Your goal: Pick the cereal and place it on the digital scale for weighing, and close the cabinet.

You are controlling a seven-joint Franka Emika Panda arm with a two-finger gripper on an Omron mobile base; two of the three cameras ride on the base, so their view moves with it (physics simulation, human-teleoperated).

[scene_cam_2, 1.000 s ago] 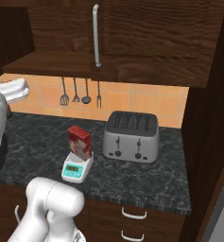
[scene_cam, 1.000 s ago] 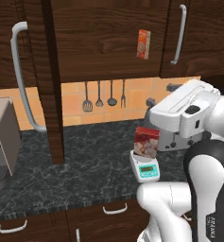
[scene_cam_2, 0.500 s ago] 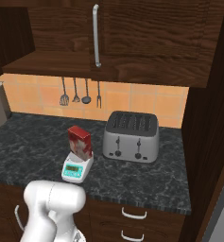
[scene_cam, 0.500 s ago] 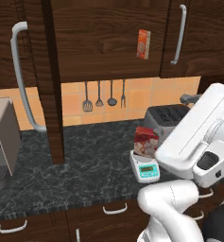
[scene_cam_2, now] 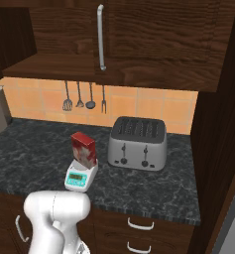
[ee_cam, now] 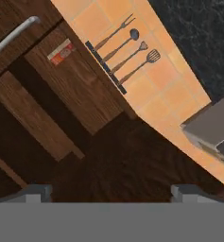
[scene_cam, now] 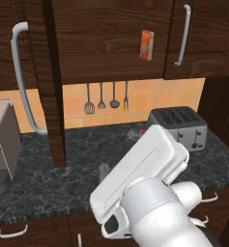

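Right base view: cereal [scene_cam_2: 84, 148] upright on digital scale [scene_cam_2: 81, 177].

Open cabinet door [scene_cam: 50, 82] stands edge-on just ahead of my hand, blocking it. Counter [scene_cam_2: 34, 144] beyond lies free; toaster [scene_cam_2: 138, 143] and cereal [scene_cam_2: 84, 148] crowd the far side.

The cereal [scene_cam_2: 84, 148] stands upright on the digital scale [scene_cam_2: 81, 177] — seemingly just left of the toaster [scene_cam_2: 138, 143].

I see grained dark brown wood cabinet [scene_cam_2: 153, 39], speckled black stone surface [scene_cam_2: 34, 149], brushed grey metal toaster [scene_cam_2: 138, 144], matt red cardboard cereal box [scene_cam_2: 84, 148].
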